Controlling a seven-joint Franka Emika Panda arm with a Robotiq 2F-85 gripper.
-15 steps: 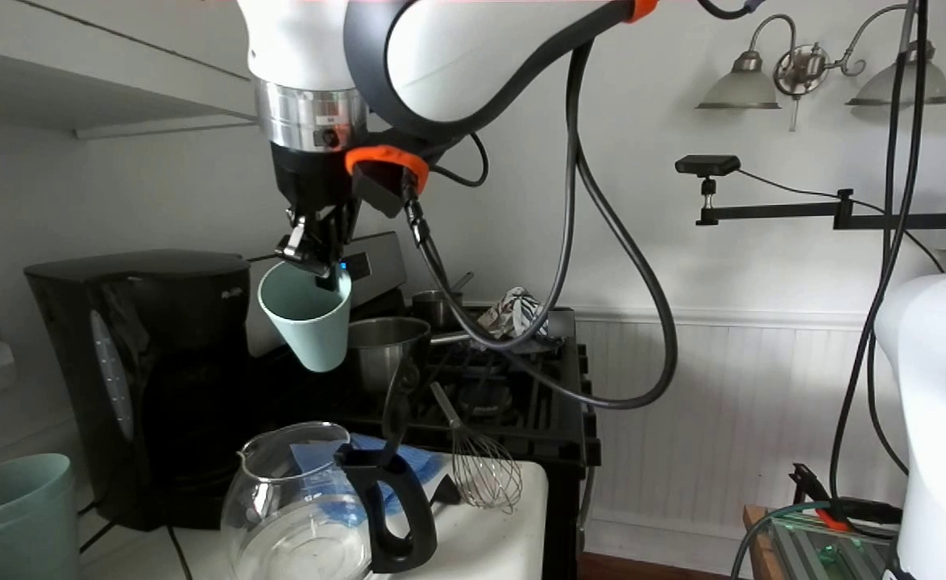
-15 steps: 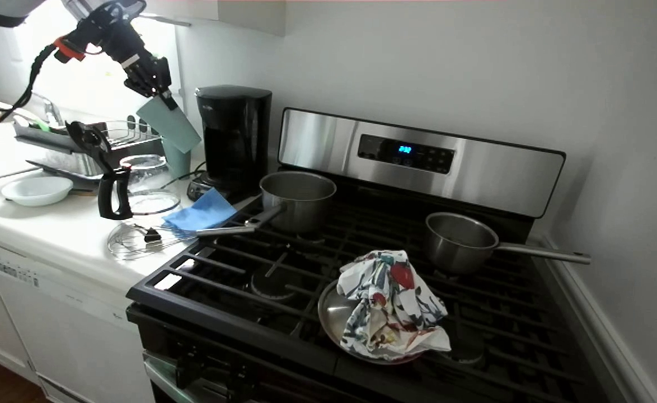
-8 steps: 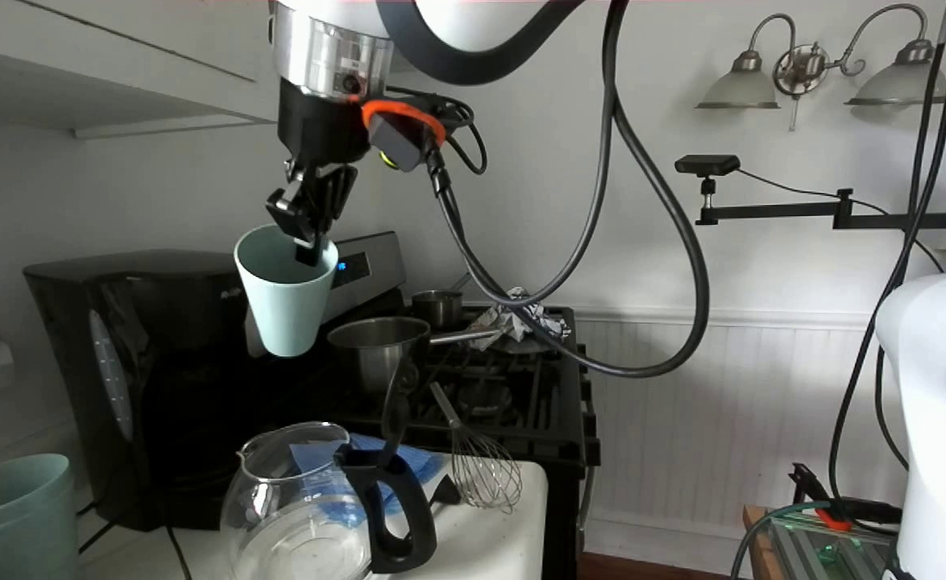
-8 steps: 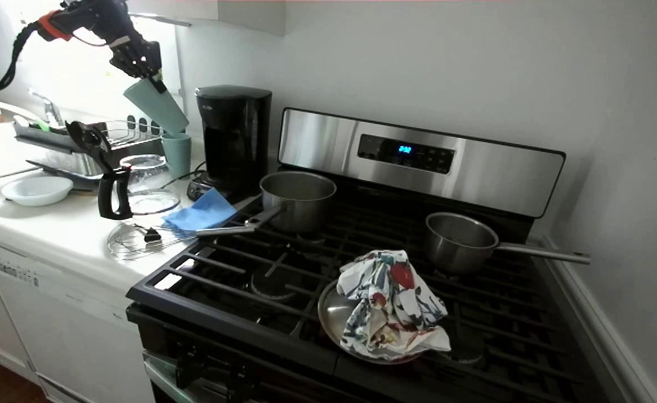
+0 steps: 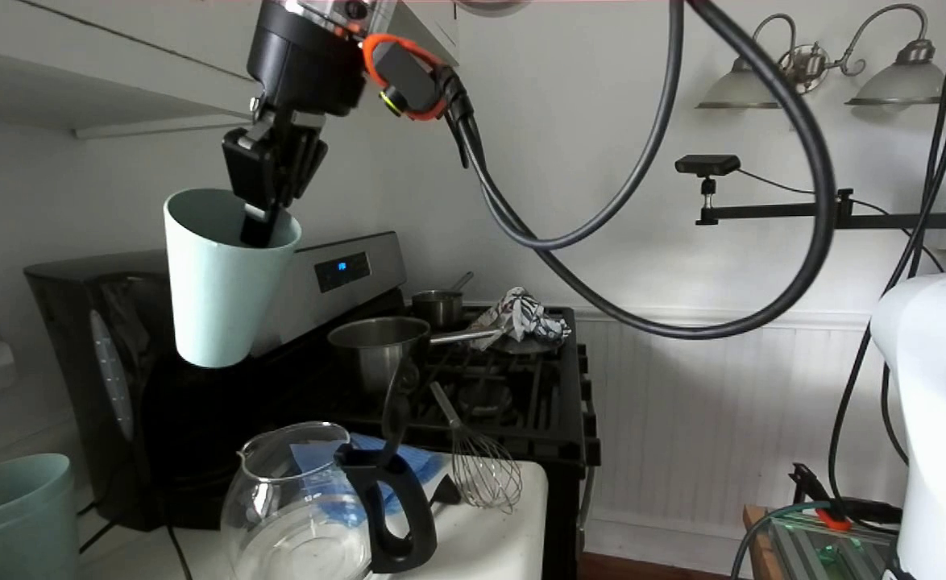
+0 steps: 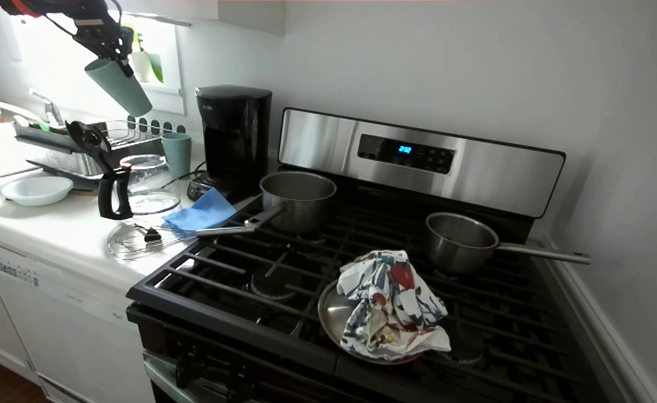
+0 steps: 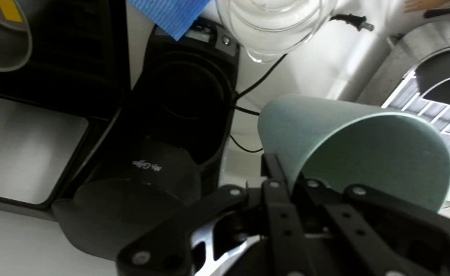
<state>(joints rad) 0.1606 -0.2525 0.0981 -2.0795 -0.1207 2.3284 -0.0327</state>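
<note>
the pale green cup [image 5: 221, 306] hangs tilted below the gripper [image 7: 291, 177], pinched at the rim, apparently one finger [image 5: 256, 232] inside.

I am in a home-style kitchen: a black gas stove [image 6: 222, 327] with a brushed-steel back panel [image 6: 317, 140], two round steel saucepans [image 6: 300, 215] on top, a tall black plastic coffee maker [image 6: 233, 103] on the white counter [image 6: 68, 232] (Mr. Coffee, by its lettering [image 7: 147, 166]), and a white-fronted dishwasher [image 6: 54, 319] below.
</note>
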